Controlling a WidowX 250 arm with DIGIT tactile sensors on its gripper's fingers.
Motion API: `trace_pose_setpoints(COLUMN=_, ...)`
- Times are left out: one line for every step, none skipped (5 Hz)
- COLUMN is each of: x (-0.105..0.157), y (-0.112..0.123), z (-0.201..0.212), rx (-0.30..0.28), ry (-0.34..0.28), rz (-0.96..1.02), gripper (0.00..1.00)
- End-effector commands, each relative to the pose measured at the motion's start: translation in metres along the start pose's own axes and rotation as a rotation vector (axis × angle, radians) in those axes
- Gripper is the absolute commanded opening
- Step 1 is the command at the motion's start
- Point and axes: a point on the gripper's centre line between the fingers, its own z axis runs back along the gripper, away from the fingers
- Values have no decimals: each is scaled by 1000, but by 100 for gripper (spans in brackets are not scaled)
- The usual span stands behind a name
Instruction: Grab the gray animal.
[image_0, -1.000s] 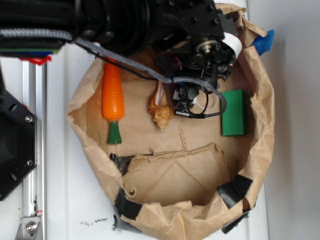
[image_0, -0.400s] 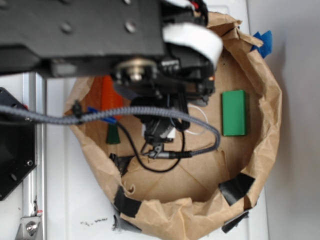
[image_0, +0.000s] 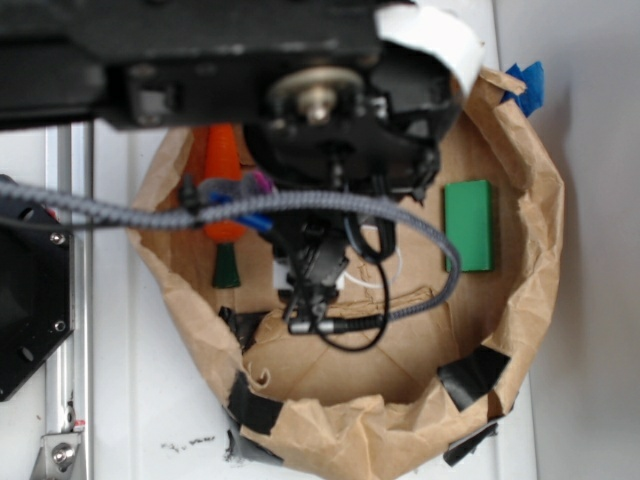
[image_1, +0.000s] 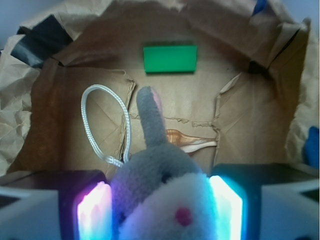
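While the wrist view fills with fur, the gray animal (image_1: 162, 197) sits right between the glowing pads (image_1: 93, 212) of the gripper (image_1: 160, 210), cream face and pink nose toward the lens, one ear standing straight up. Both pads press against its flanks, so the gripper reads as clamped on the toy — the grab itself looks done. It has left the floor, too, already lifted clear. Its white loop (image_1: 106, 125) trails off to one side over the brown paper. Just beyond the ear lies the seashell (image_1: 186, 140), untouched. Farther back, a green block (image_1: 170, 59) rests flat near the far wall. All of it sits inside a crumpled paper bag (image_0: 530, 250) rolled down into a basin. From overhead the arm hides the toy, but a carrot (image_0: 222, 175) pokes out along the bag's other side.
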Motion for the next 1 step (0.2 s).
trace_pose_setpoints(x=11, y=0, z=12, rx=-5, ry=-49, rz=33, gripper=0)
